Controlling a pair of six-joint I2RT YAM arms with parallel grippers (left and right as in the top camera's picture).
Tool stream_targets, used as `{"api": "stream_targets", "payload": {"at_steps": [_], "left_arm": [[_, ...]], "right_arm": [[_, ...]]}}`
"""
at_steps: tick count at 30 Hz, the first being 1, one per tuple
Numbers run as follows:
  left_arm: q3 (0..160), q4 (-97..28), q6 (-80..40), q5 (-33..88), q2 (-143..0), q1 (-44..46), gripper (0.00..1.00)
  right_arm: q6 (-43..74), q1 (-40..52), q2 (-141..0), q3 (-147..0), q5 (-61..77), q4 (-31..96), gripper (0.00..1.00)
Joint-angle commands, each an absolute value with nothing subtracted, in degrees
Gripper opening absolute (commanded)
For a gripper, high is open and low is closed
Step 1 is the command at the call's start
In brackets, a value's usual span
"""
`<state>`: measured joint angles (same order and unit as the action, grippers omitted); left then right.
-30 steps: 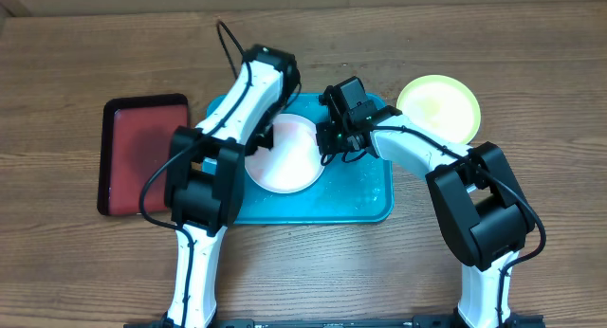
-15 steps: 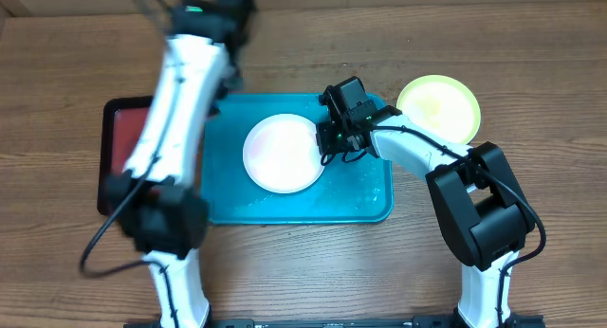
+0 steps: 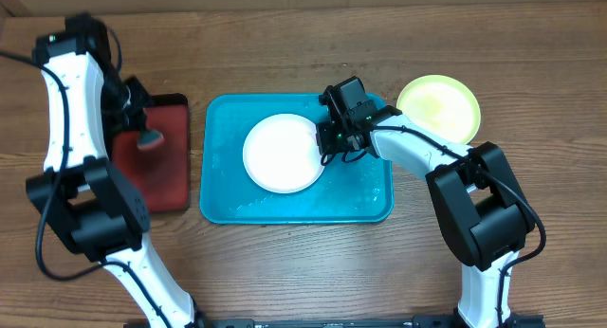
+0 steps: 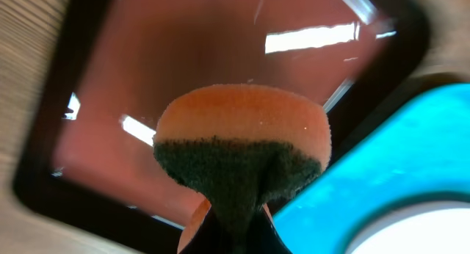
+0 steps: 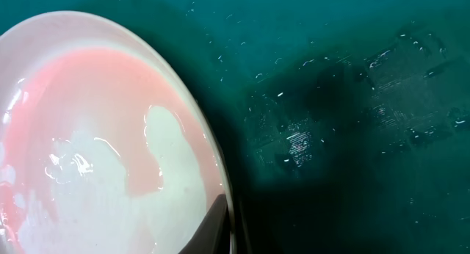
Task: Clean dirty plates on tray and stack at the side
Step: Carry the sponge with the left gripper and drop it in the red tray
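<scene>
A white plate (image 3: 282,154) lies on the turquoise tray (image 3: 365,191). My right gripper (image 3: 328,143) is shut on the plate's right rim; the right wrist view shows the wet white plate (image 5: 103,158) with a pinkish film and the tray's wet floor (image 5: 352,100). A lime-green plate (image 3: 438,107) sits on the table right of the tray. My left gripper (image 3: 142,138) is shut on an orange and dark green sponge (image 4: 242,147) held over the dark red tray (image 3: 161,172). The pale blue plate is out of view.
The dark red black-rimmed tray (image 4: 220,56) stands left of the turquoise tray (image 4: 382,158), close beside it. The wooden table (image 3: 303,271) extends in front of both trays. A pale wall edge runs along the back.
My left arm has swung from the white plate on the turquoise tray leftward to above the dark red tray, carrying the sponge. The right gripper and plate have not moved.
</scene>
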<state>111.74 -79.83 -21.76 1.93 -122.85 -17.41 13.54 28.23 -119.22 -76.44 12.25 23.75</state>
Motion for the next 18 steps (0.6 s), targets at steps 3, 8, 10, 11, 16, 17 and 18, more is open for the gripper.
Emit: {"api": "stream_targets", "payload": {"at_steps": [3, 8, 10, 11, 16, 17, 18], "left_arm": [[108.5, -77.0, -19.7, 4.7, -125.6, -19.4, 0.04], [108.0, -75.3, -19.7, 4.3, -125.6, -20.6, 0.14], [108.0, -75.1, -19.7, 4.3, -125.6, -20.9, 0.21], [108.0, -75.0, -19.7, 4.3, -125.6, -21.0, 0.21], [108.0, -74.7, -19.7, 4.3, -125.6, -21.0, 0.36], [108.0, -74.6, -19.7, 4.3, -125.6, -21.0, 0.4], [108.0, -74.6, -19.7, 4.3, -125.6, -21.0, 0.39]], "right_arm": [[13.5, 27.9, -121.7, -75.2, 8.6, 24.8, 0.05], [13.5, 27.9, -121.7, -75.2, 8.6, 24.8, 0.05], [13.5, 27.9, -121.7, -75.2, 8.6, 24.8, 0.05], [13.5, 27.9, -121.7, -75.2, 8.6, 24.8, 0.05], [13.5, 27.9, -121.7, -75.2, 8.6, 25.1, 0.05], [13.5, 27.9, -121.7, -75.2, 8.6, 25.1, 0.05], [13.5, 27.9, -121.7, -75.2, 8.6, 25.2, 0.04]]}}
